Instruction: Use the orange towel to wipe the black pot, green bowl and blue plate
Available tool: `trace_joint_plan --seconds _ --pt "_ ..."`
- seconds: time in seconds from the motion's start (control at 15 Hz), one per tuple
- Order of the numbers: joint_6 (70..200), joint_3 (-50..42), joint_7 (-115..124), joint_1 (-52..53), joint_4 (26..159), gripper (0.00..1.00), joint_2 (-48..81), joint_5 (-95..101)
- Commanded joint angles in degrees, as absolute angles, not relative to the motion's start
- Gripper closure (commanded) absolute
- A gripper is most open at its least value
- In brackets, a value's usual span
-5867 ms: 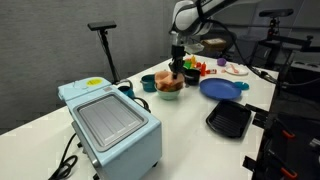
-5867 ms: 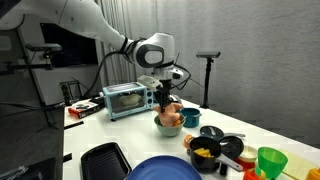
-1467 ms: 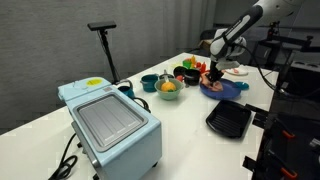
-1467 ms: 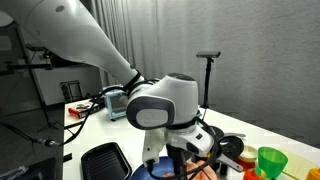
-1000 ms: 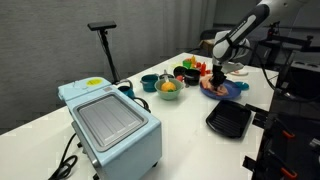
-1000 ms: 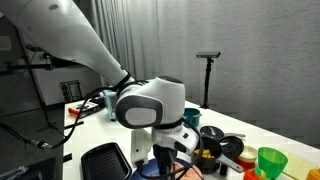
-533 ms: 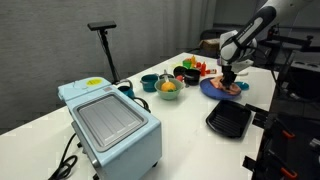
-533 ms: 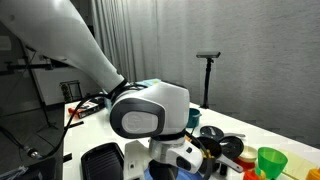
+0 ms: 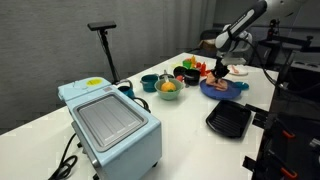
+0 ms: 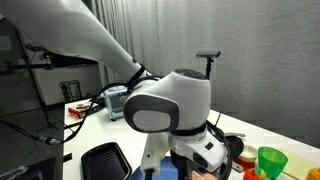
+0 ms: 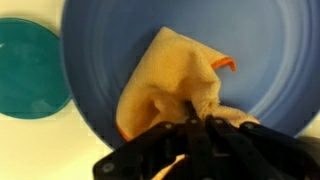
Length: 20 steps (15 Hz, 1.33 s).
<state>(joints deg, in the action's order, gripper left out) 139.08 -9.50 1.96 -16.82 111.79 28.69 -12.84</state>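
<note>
My gripper (image 9: pixel 222 72) is shut on the orange towel (image 11: pixel 172 72) and holds it on the blue plate (image 9: pixel 214 90) at the table's far right. In the wrist view the crumpled towel lies in the middle of the plate (image 11: pixel 260 60), with my fingertips (image 11: pixel 196 116) pinching its lower edge. The black pot (image 9: pixel 186 76) stands just left of the plate. The green cup (image 10: pixel 270 160) shows at the right edge of an exterior view, beside my arm. The arm hides most of the plate there.
A light blue toaster oven (image 9: pixel 110 122) stands at the near left. A black tray (image 9: pixel 230 120) lies in front of the plate. A bowl of food (image 9: pixel 169 89) and a teal cup (image 9: pixel 148 82) stand mid-table. A teal round object (image 11: pixel 30 65) lies next to the plate.
My gripper carried the towel from the food bowl to the blue plate. In the last half second it slid back across the plate, from its near right side toward the middle.
</note>
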Motion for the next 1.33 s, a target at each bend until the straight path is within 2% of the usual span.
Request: trace_joint_plan --seconds 0.0,0.8,1.27 --pt "141.7 -7.1 5.4 -16.3 107.2 0.99 32.2 -17.0" --pt "131.1 -1.9 5.2 -12.1 109.1 0.99 32.6 -16.5" --pt "118.3 -5.9 2.8 -11.3 109.6 0.99 31.0 -7.5"
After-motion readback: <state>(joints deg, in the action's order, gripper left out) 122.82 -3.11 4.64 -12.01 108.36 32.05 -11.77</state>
